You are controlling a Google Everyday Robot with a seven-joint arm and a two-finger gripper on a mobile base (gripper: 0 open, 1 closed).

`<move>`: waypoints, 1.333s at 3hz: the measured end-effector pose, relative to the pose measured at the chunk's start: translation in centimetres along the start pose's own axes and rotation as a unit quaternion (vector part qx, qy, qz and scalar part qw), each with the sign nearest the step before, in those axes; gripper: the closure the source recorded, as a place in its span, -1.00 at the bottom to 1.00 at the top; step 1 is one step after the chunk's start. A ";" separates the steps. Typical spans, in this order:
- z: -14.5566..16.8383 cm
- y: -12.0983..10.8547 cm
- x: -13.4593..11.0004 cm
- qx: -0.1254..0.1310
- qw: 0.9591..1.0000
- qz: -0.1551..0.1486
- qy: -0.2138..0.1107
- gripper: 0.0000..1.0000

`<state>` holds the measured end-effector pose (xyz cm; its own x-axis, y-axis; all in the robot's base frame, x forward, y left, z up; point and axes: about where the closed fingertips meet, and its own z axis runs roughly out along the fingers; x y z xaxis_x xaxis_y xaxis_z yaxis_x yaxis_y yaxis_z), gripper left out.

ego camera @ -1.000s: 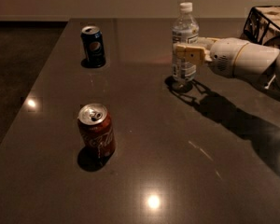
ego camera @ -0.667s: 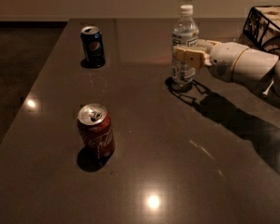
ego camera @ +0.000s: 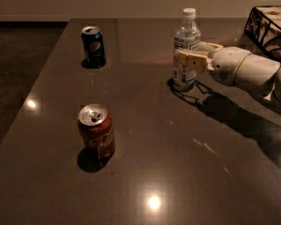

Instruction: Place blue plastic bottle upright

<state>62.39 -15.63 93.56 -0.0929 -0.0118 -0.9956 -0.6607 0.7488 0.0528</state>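
Observation:
The blue plastic bottle (ego camera: 186, 32), clear with a white cap and a pale label, stands upright on the dark table (ego camera: 178, 172) at the back right. My gripper (ego camera: 188, 53) reaches in from the right and is shut on the bottle at label height. The near finger (ego camera: 192, 62) crosses the front of the bottle, and the far finger (ego camera: 211, 46) shows behind it. The bottle's base rests on the table surface.
A dark blue Pepsi can (ego camera: 93, 46) stands at the back left. A red cola can (ego camera: 97, 132) stands at the front left. A black wire basket (ego camera: 271, 27) sits at the far right behind my arm. The table's left edge runs diagonally beside the dark floor.
The gripper and the bottle have moved down a little, and the bottle's base now sits on the table. The cans have not moved.

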 end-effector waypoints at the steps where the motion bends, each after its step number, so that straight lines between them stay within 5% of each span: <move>1: -0.3 -0.1 0.3 0.006 1.000 -0.001 -0.016 0.66; 3: -0.5 -0.6 0.7 0.046 0.997 -0.013 -0.056 -0.28; 4: -0.3 -0.4 0.6 0.046 0.997 -0.013 -0.057 -0.77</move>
<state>62.39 -16.18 92.95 0.0120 0.0386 -0.9992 -0.5902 0.8069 0.0241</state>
